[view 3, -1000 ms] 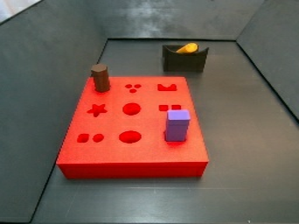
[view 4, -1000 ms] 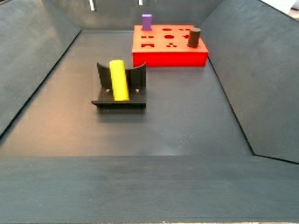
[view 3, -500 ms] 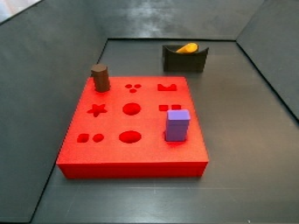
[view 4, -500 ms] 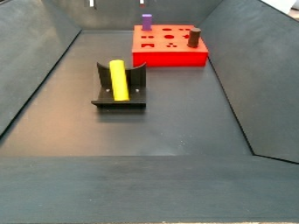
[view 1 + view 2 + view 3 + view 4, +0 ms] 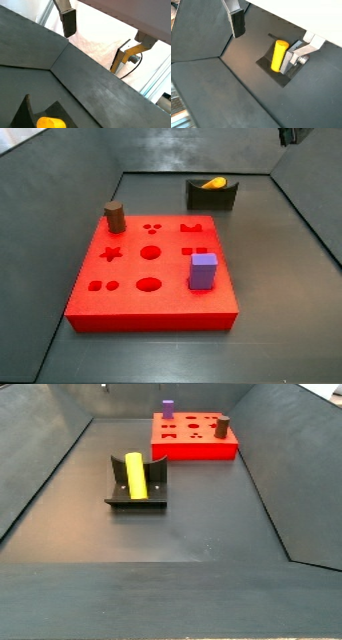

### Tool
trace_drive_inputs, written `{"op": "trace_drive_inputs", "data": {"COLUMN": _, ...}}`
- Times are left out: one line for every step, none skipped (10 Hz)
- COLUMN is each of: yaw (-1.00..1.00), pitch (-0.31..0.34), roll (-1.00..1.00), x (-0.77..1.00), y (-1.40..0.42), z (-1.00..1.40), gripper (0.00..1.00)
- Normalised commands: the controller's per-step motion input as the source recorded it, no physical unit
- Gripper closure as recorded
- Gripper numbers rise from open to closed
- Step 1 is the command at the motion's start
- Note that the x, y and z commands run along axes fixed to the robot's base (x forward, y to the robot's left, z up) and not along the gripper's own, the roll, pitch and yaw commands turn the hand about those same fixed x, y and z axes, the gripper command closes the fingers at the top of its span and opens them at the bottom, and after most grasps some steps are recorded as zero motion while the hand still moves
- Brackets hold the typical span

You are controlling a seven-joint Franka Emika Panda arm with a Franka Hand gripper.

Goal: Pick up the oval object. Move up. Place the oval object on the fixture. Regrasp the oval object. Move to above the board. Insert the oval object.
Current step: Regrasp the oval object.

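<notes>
The yellow oval object (image 5: pixel 134 474) lies in the notch of the dark fixture (image 5: pixel 136 502), away from the red board (image 5: pixel 194 446). In a side view its end (image 5: pixel 213 182) peeks out of the fixture (image 5: pixel 214 198) behind the board (image 5: pixel 154 278). My gripper (image 5: pixel 270 37) hangs high above the fixture (image 5: pixel 270 74), open, with nothing between its fingers (image 5: pixel 236 22). The oval object (image 5: pixel 278 55) lies below, close to one finger. In a wrist view the gripper (image 5: pixel 100 37) is open and the oval object's end (image 5: pixel 50 122) shows low down.
A purple block (image 5: pixel 202 270) and a brown cylinder (image 5: pixel 115 217) stand in the board. Sloping dark grey walls ring the floor on all sides. A dark part of the arm (image 5: pixel 287 134) shows at the upper edge.
A dark part of the arm has come into view at the upper right corner of a side view. The oval object has stayed on the fixture.
</notes>
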Motion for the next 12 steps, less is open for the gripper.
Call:
{"op": "trace_drive_inputs", "data": {"yaw": 0.15, "pitch": 0.096, "roll": 0.29, "x": 0.08, "y": -0.03, "z": 0.0, "gripper": 0.0}}
{"op": "trace_drive_inputs", "data": {"yaw": 0.08, "pitch": 0.055, "roll": 0.24, "x": 0.03, "y": 0.08, "z": -1.0, "gripper": 0.0}}
{"op": "trace_drive_inputs", "data": {"yaw": 0.09, "pitch": 0.039, "roll": 0.22, "x": 0.03, "y": 0.08, "z": -1.0, "gripper": 0.0}}
{"op": "trace_drive_inputs", "data": {"yaw": 0.09, "pitch": 0.006, "roll": 0.17, "x": 0.04, "y": 0.07, "z": -1.0, "gripper": 0.0}}
{"op": "trace_drive_inputs", "data": {"yaw": 0.09, "pitch": -0.013, "roll": 0.13, "x": 0.05, "y": 0.06, "z": -1.0, "gripper": 0.0}}
{"op": "trace_drive_inputs", "data": {"yaw": 0.09, "pitch": -0.034, "roll": 0.09, "x": 0.06, "y": 0.06, "z": -1.0, "gripper": 0.0}}
{"op": "trace_drive_inputs", "data": {"yaw": 0.08, "pitch": -0.048, "roll": 0.08, "x": 0.07, "y": 0.06, "z": -1.0, "gripper": 0.0}}
{"op": "trace_drive_inputs", "data": {"yaw": 0.06, "pitch": -0.066, "roll": 0.07, "x": 0.08, "y": 0.05, "z": -1.0, "gripper": 0.0}}
{"op": "trace_drive_inputs", "data": {"yaw": 0.05, "pitch": -0.072, "roll": 0.08, "x": 0.09, "y": 0.05, "z": -1.0, "gripper": 0.0}}
{"op": "trace_drive_inputs", "data": {"yaw": 0.03, "pitch": -0.072, "roll": 0.07, "x": 0.1, "y": 0.04, "z": -1.0, "gripper": 0.0}}
{"op": "trace_drive_inputs", "data": {"yaw": 0.01, "pitch": -0.064, "roll": 0.07, "x": 0.11, "y": 0.04, "z": -1.0, "gripper": 0.0}}
{"op": "trace_drive_inputs", "data": {"yaw": 0.01, "pitch": -0.064, "roll": 0.07, "x": 0.11, "y": 0.03, "z": -0.95, "gripper": 0.0}}
